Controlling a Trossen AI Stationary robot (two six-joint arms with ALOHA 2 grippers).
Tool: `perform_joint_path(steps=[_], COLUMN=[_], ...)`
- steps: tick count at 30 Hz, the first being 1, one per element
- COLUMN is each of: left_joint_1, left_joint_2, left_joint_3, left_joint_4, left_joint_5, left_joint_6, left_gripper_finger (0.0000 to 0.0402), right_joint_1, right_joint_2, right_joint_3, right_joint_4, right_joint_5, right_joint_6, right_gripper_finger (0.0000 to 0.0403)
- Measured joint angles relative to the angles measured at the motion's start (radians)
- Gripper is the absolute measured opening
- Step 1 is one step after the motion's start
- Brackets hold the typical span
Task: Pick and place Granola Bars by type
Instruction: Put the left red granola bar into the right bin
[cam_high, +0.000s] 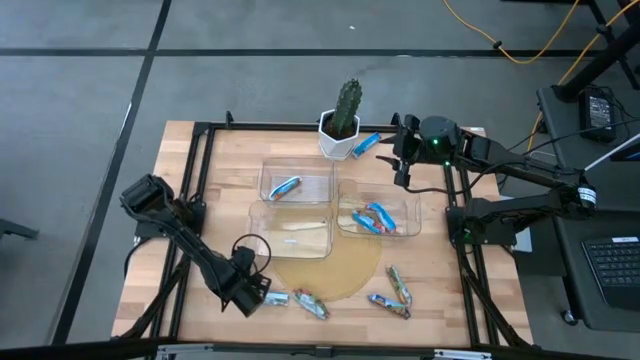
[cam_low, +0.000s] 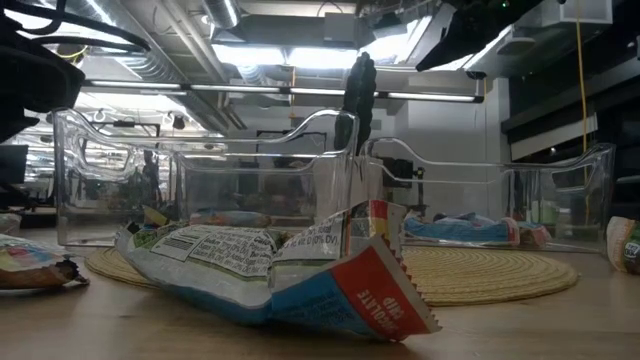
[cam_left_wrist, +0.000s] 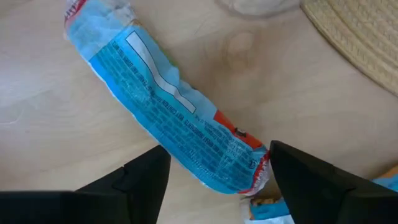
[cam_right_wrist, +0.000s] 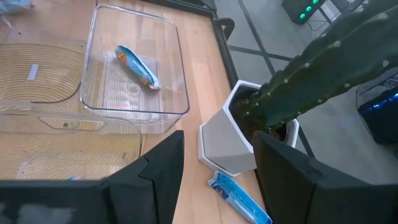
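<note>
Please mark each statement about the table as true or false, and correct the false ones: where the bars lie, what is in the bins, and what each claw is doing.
1. The left claw stands open over a blue bar lying on the bare wood. True.
2. The bin nearest the cactus holds three bars. False: this bin holds one bar.
3. The bin on the right arm's side holds several bars. True.
4. The right claw grips the cactus pot. False: it hangs open above the pot and holds nothing.
5. A blue bar beside the pot lies outside every bin. True.
6. All bars are already sorted into bins. False: several bars lie on the table's near edge.
</note>
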Motion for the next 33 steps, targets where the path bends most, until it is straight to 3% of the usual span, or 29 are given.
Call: perform_joint_path(steps=[6,16,25,29,33], left_joint_1=[-0.006,-0.046,-0.121,-0.166,-0.208], left_joint_2=[0.003,-0.018,-0.150,-0.225,-0.291], left_joint_3=[-0.001,0.025,0.155,0.242,0.322], left_joint_4=[0.004,-0.028,-0.273,-0.391,-0.463], left_joint_5=[-0.011,0.007,-0.010,-0.106,-0.271], left_joint_6=[0.002,0.019,0.016,0.031,0.080], left_gripper_finger=[0.0210,0.0019,0.0011,0.0007,0.0009], right_joint_1=[0.000,0.000,0.000,0.000,0.000], right_joint_2=[0.000,0.000,0.000,0.000,0.000], right_joint_3=[0.000,0.000,0.000,0.000,0.000], right_joint_4=[0.005,0.004,0.004,0.005,0.005], right_joint_5=[-0.025,-0.025,-0.025,-0.024,-0.023], right_joint_6=[0.006,0.006,0.006,0.006,0.006], right_gripper_finger=[0.0194,0.0194,0.0194,0.0194,0.0194])
